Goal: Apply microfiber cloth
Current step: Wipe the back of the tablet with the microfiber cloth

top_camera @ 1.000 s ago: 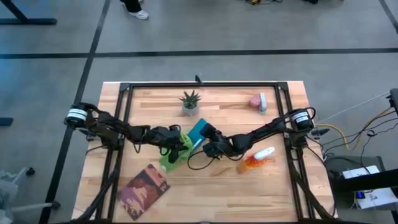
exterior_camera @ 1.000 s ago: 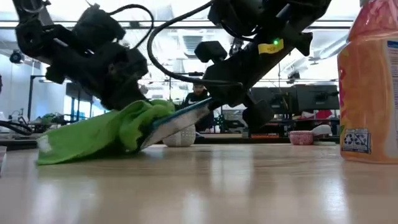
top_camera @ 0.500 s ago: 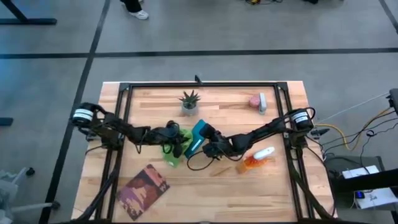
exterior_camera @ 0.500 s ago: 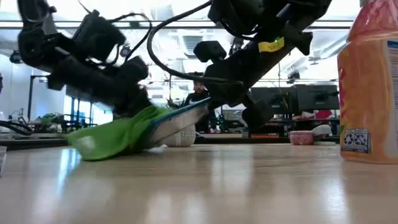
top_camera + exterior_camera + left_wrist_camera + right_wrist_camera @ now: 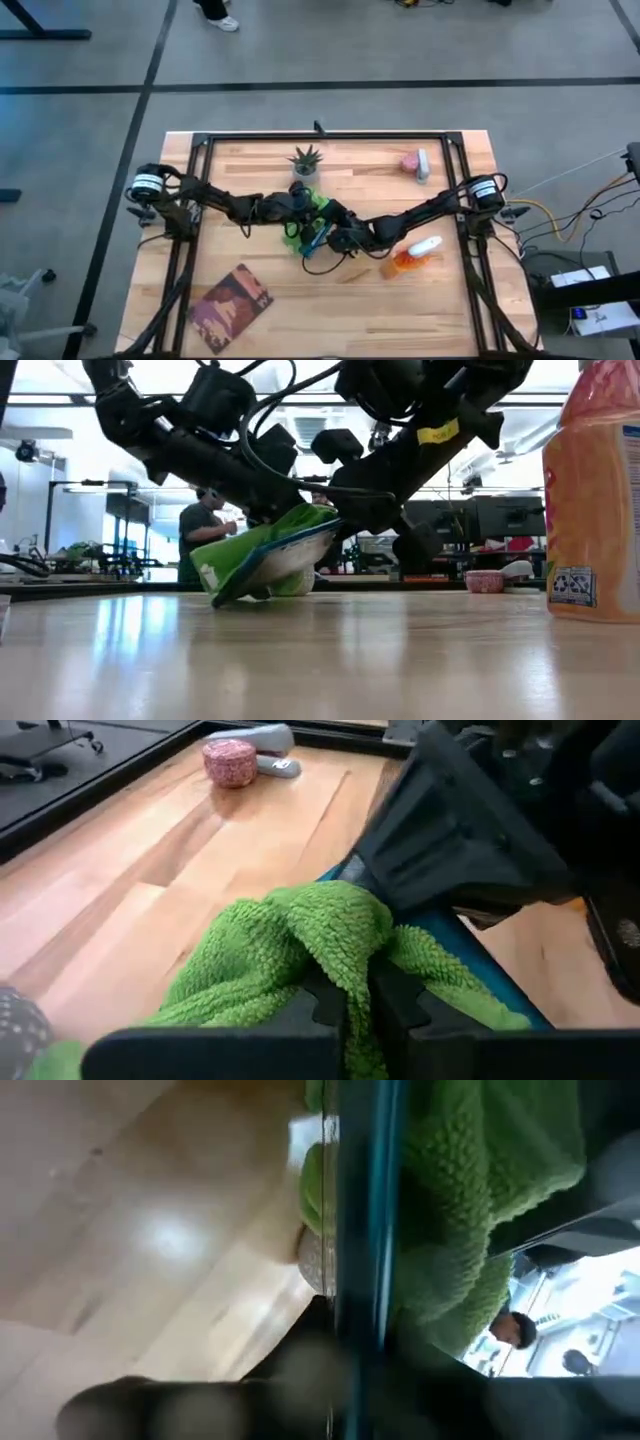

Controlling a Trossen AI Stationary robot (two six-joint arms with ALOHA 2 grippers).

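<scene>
Lime-green microfiber cloth (image 5: 312, 212) is now lying bunched over the tilted tablet (image 5: 318, 236), having left the surface; left gripper (image 5: 345, 1010) is pinching it, right gripper (image 5: 335, 240) clamping the tablet. Wiping appears underway.

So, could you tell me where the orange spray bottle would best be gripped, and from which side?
The spray bottle stands upright by the right arm's base, white head on top. I'd grip its orange body across the middle, coming in level from the side: the body is the widest, most even part, and nothing covers it. The right gripper is nearer, though it is now shut on the tablet.
</scene>
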